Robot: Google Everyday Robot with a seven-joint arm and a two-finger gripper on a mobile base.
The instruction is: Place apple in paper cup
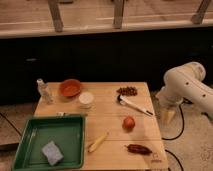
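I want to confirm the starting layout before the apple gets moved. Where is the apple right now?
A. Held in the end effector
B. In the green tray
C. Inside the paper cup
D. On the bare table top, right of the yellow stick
D: the apple lies on the table, well apart from the paper cup, while the end effector hangs open and empty beyond the table's right edge.
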